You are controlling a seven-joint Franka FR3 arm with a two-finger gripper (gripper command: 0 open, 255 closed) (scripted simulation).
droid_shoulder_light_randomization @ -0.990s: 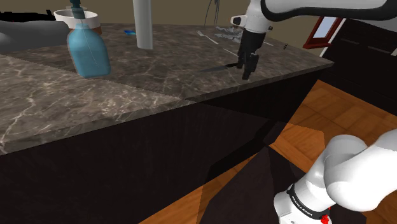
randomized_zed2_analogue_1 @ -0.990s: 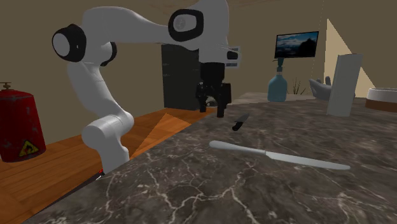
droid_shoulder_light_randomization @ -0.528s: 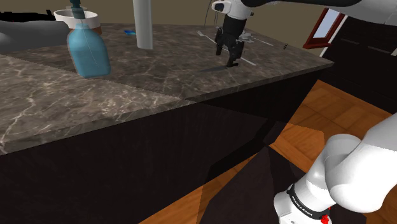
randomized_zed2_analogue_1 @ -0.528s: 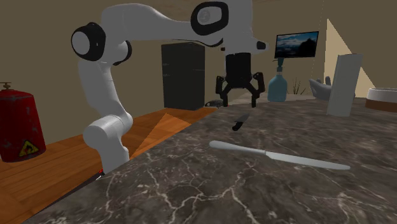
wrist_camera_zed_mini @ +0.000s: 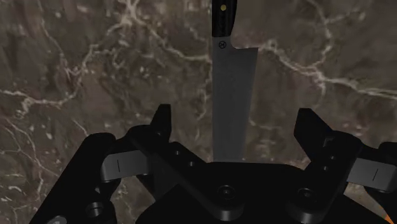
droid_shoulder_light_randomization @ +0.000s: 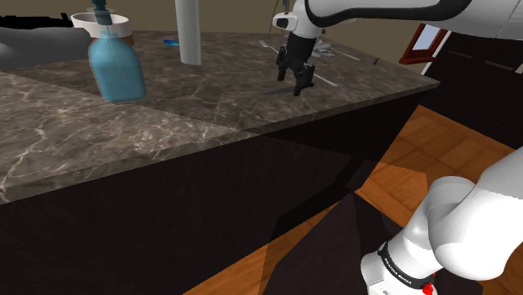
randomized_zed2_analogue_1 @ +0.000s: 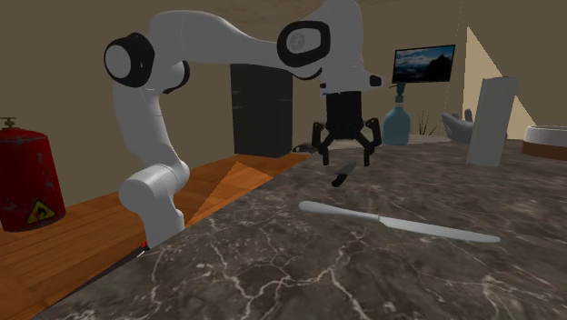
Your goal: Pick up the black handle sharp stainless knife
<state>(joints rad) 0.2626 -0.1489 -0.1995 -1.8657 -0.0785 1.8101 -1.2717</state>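
Here, one black-handled knife [wrist_camera_zed_mini: 232,83] lies flat on the dark marbled worktop [randomized_zed2_analogue_1: 273,264], near the edge that faces the arm's stand. Its grey blade runs between the fingers and its riveted handle points away from the hand. The single black gripper [wrist_camera_zed_mini: 235,114] hangs straight over it, and its two fingers [wrist_camera_zed_mini: 160,124] stand wide apart, one on either side of the blade, neither touching it. In the second exterior view the knife [randomized_zed2_analogue_1: 342,175] sits just under the spread gripper [randomized_zed2_analogue_1: 343,156]; whether the tips reach the stone cannot be told. In the shoulder view the gripper [droid_shoulder_light_randomization: 294,80] points down at the far end of the worktop [droid_shoulder_light_randomization: 168,109]. A second knife, an all-grey knife [randomized_zed2_analogue_1: 400,223], lies on the same surface, apart from the first and nearer the second exterior camera. Farther along stand one blue bottle [randomized_zed2_analogue_1: 397,125] and one tall pale panel [randomized_zed2_analogue_1: 488,118], both well apart from the gripper. One red tank [randomized_zed2_analogue_1: 25,182] stands off the worktop, beyond the one white arm [randomized_zed2_analogue_1: 145,136].
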